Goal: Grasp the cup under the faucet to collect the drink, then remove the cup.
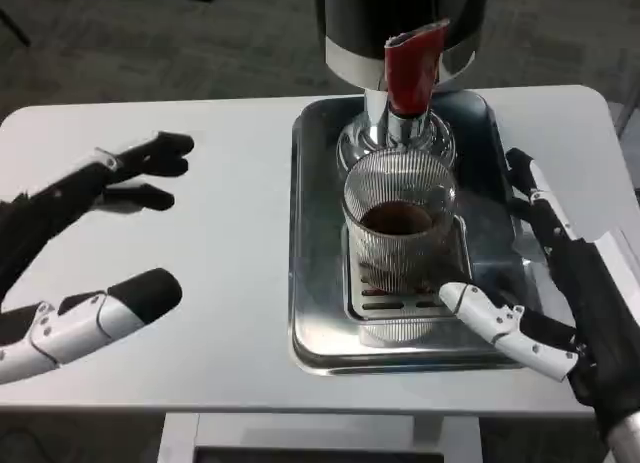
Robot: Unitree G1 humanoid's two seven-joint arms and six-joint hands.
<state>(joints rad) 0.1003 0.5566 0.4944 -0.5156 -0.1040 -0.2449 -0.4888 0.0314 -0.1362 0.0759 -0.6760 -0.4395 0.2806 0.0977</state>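
A clear ribbed cup (400, 223) with a brown drink in its bottom stands on the slotted drip grate (372, 305), right under the dispenser's spout (392, 133) and red tap lever (410, 71). My right hand (560, 283) lies just right of the cup, fingers spread; its thumb reaches in near the cup's base and the other fingers stretch along the tray's right side, apart from the glass. My left hand (100, 233) hovers over the bare table at the left, fingers apart, holding nothing.
The steel tray (320, 313) carries the dispenser (400, 23) and grate in the middle right of the white table (230, 283). The table's near edge runs just below the tray. Carpeted floor lies beyond.
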